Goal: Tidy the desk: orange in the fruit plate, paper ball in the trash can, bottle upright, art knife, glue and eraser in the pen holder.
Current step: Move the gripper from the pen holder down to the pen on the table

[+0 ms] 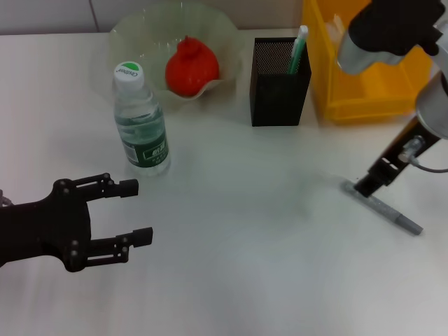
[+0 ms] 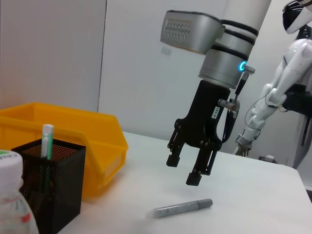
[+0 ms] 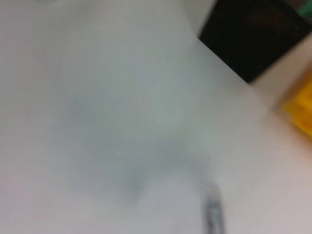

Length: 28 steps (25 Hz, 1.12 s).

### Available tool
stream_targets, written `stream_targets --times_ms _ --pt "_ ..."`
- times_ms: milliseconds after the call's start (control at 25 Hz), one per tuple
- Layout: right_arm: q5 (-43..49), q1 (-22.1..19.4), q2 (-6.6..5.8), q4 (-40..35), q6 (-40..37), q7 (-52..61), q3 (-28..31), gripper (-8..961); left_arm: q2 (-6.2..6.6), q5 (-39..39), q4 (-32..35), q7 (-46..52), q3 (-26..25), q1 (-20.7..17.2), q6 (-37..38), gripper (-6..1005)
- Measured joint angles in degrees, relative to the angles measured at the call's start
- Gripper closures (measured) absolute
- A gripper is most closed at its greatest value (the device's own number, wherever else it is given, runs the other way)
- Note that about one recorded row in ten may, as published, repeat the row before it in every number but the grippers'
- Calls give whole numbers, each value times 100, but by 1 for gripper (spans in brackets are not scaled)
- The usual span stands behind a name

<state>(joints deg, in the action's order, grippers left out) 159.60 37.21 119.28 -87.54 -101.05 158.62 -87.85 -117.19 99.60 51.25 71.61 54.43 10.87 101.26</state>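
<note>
Right gripper [image 2: 190, 169] hangs open just above the grey art knife [image 1: 383, 207], which lies flat on the white desk [image 1: 266, 266] near the robot's right, well apart from the black mesh pen holder [image 1: 278, 98]; its jaws stand spread and hold nothing. Seen from the head camera, the fingertips sit over the knife's far end rather than its middle, so a clean pickup would likely mean shifting along the barrel towards the centre, lining the jaws across the knife's narrow width, then lowering straight down until the pads bracket it before closing. A grip taken too near one end could let the knife swing and tilt on the lift, making the drop into the holder awkward. Left gripper [image 1: 129, 213] waits open and empty at the near left of the desk, in front of the bottle [image 1: 142, 122], which stands upright with a white-and-green cap. Writing on that cap and on the green label is too small to read. An orange [image 1: 191, 67] rests in the clear fruit plate [image 1: 129, 31], and a green-and-white stick [image 1: 298, 49] leans in the pen holder beside the yellow bin [image 1: 364, 105].
</note>
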Motion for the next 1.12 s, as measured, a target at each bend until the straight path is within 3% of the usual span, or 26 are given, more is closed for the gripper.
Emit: stream_targets --times_ms 320,760,1120 --pt "84 -186 -4 235 -71 -361 62 219 -3 16 1 18 -42 4 -9 244" --pt "-145 -386 -2 1059 942 -924 82 221 -55 16 -1 55 -73 7 -25 244" --pt "-163 -358 -2 1284 1056 -957 46 225 -56 16 -9 55 -124 -12 -42 245"
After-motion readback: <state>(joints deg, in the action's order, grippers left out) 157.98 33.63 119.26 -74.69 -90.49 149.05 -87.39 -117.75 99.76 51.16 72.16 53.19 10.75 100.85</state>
